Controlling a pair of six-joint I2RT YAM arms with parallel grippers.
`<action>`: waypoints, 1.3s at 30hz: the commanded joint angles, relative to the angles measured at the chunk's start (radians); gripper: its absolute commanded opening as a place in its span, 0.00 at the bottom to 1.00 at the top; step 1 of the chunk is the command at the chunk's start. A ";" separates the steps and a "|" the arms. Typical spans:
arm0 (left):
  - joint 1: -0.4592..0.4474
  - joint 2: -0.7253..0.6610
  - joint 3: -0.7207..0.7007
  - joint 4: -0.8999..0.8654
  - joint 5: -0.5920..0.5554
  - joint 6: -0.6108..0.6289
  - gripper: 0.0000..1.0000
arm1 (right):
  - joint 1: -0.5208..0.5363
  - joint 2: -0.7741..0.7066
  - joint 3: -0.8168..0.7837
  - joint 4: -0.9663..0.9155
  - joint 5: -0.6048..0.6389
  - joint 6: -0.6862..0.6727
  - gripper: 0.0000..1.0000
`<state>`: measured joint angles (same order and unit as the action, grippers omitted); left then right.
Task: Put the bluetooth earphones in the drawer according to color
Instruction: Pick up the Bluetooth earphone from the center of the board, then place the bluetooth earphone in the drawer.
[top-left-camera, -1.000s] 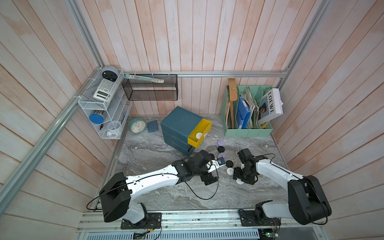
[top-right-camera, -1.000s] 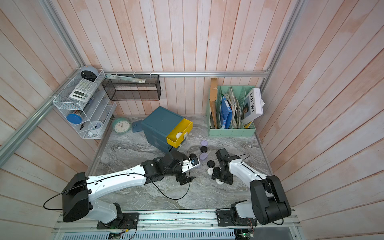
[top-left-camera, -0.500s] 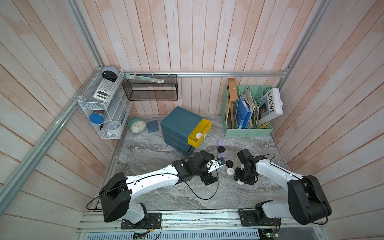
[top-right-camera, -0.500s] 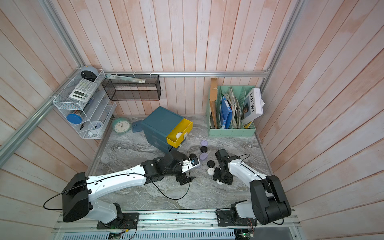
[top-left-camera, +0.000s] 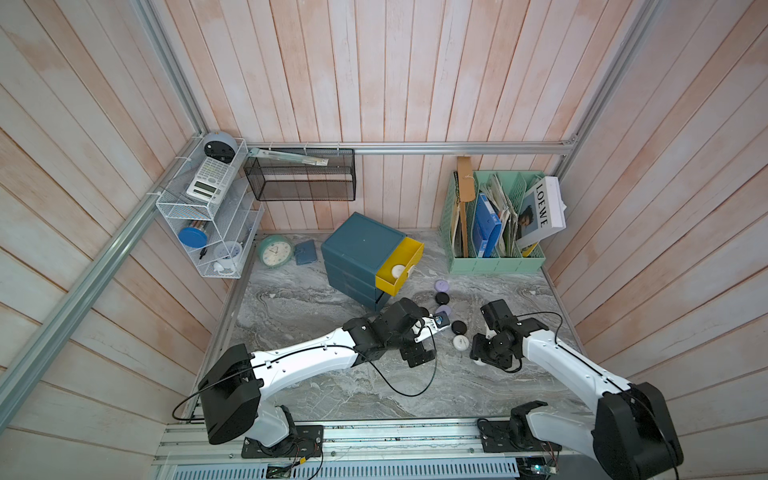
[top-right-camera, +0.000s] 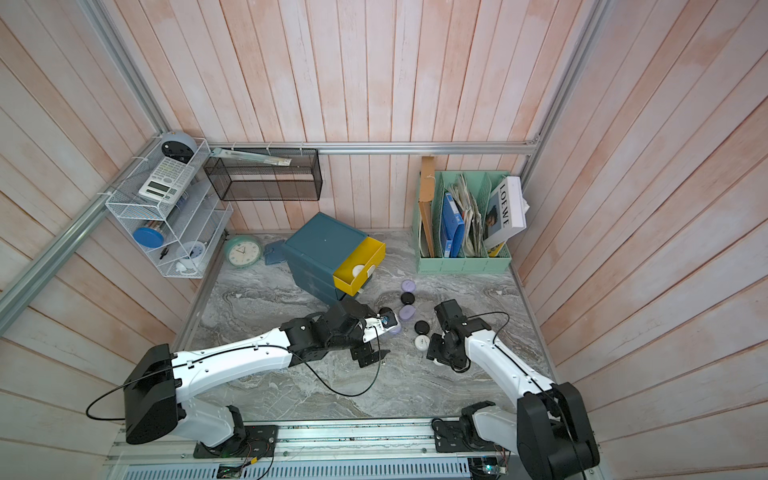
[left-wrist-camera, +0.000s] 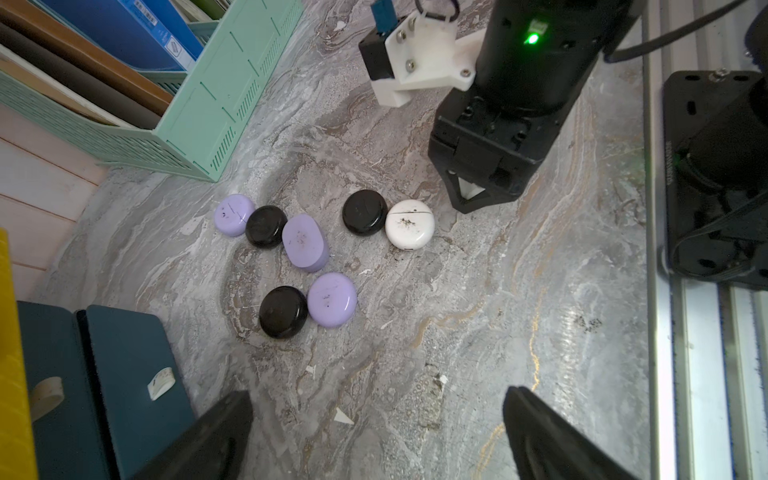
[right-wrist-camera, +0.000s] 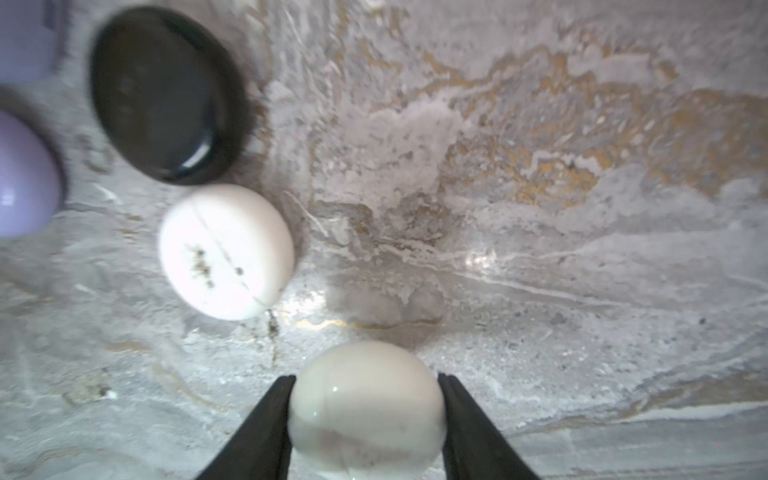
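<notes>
The teal drawer cabinet (top-left-camera: 361, 245) has its yellow top drawer (top-left-camera: 409, 249) pulled out, with a white earphone case (top-left-camera: 397, 271) inside. On the marble lie three lilac cases (left-wrist-camera: 234, 215) (left-wrist-camera: 305, 243) (left-wrist-camera: 331, 300), three black ones (left-wrist-camera: 266, 226) (left-wrist-camera: 365, 212) (left-wrist-camera: 283, 311) and a white one (left-wrist-camera: 409, 224). My right gripper (right-wrist-camera: 365, 380) is shut on another white case (right-wrist-camera: 365, 409), low over the table beside the loose white one (right-wrist-camera: 226, 251). My left gripper (left-wrist-camera: 378, 397) stands wide open over bare marble, nearer the front than the cluster and holding nothing.
A mint file rack (top-left-camera: 494, 262) with books stands at the back right. A mint clock (top-left-camera: 274, 250) and a small blue pouch (top-left-camera: 305, 251) lie left of the cabinet. A white wire shelf (top-left-camera: 208, 216) and a black mesh basket (top-left-camera: 301, 176) hang on the walls.
My right gripper's jaws have closed in onto the white case. The right arm's elbow has shifted down and outward, the left arm has not shifted noticeably, and the left gripper stays wide open.
</notes>
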<state>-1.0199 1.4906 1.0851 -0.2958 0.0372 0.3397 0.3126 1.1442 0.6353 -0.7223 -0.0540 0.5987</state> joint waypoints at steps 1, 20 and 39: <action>0.024 -0.025 0.064 -0.018 0.001 -0.008 1.00 | 0.006 -0.085 0.046 0.066 -0.023 -0.003 0.00; 0.286 -0.175 0.076 -0.012 0.072 -0.068 1.00 | 0.059 0.134 0.594 0.314 -0.170 -0.224 0.00; 0.429 -0.308 -0.067 0.072 0.073 -0.036 1.00 | 0.278 0.571 1.082 0.231 -0.209 -0.326 0.00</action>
<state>-0.5957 1.1988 1.0435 -0.2481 0.1040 0.2790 0.5827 1.6955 1.6798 -0.4648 -0.2775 0.2832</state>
